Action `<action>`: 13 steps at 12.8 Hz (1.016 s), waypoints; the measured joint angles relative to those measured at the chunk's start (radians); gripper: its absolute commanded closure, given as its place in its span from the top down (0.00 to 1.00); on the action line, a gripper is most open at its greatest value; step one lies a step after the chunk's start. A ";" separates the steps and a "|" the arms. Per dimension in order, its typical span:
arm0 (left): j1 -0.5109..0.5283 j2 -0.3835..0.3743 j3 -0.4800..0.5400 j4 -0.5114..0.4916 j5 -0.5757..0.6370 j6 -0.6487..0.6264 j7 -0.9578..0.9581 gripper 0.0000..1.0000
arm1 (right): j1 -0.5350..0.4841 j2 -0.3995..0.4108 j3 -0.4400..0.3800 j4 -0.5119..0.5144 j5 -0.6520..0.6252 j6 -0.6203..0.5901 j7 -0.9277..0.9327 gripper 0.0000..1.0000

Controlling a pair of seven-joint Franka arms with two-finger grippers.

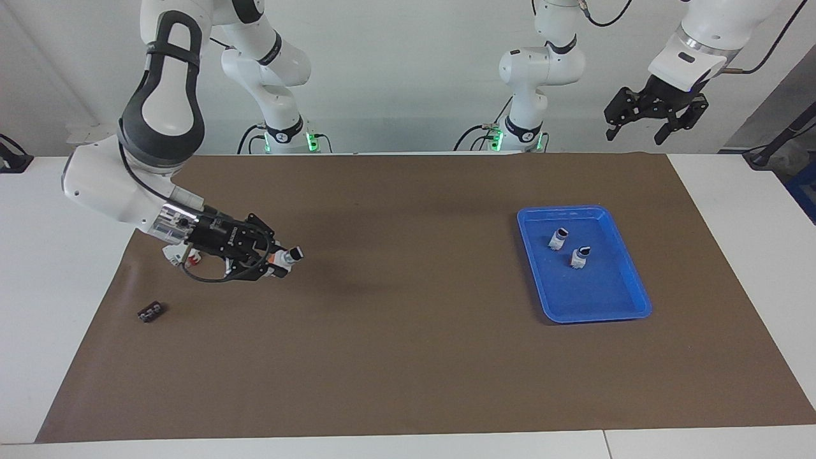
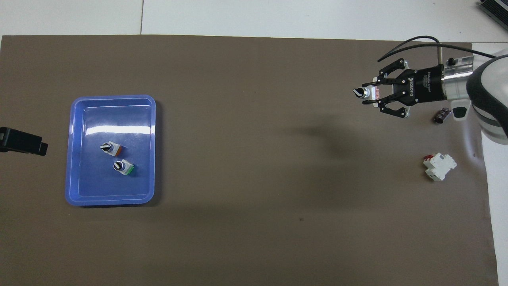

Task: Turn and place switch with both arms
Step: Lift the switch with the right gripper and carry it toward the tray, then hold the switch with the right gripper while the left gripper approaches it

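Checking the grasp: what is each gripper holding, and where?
Right gripper grips the switch by its body, knob end sticking out. Left gripper holds nothing.

Over the mat near the worktop's right-arm end, the right gripper slants downward, clamped on a switch whose knob points toward the tray. A white block and a small black block lie close by. Two switches sit in the tray. The left gripper shows at the other end.
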 measured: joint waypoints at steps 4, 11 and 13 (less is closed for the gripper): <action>-0.001 -0.002 -0.004 0.000 0.000 -0.017 0.000 1.00 | -0.001 -0.011 0.107 0.057 0.089 0.004 0.138 0.00; -0.083 -0.040 -0.030 -0.065 -0.153 -0.019 -0.155 0.77 | 0.129 -0.029 0.264 0.104 0.061 0.200 0.403 0.00; -0.084 -0.040 -0.029 -0.065 -0.285 0.017 -0.302 0.77 | 0.231 -0.028 0.265 0.104 -0.016 0.320 0.450 0.00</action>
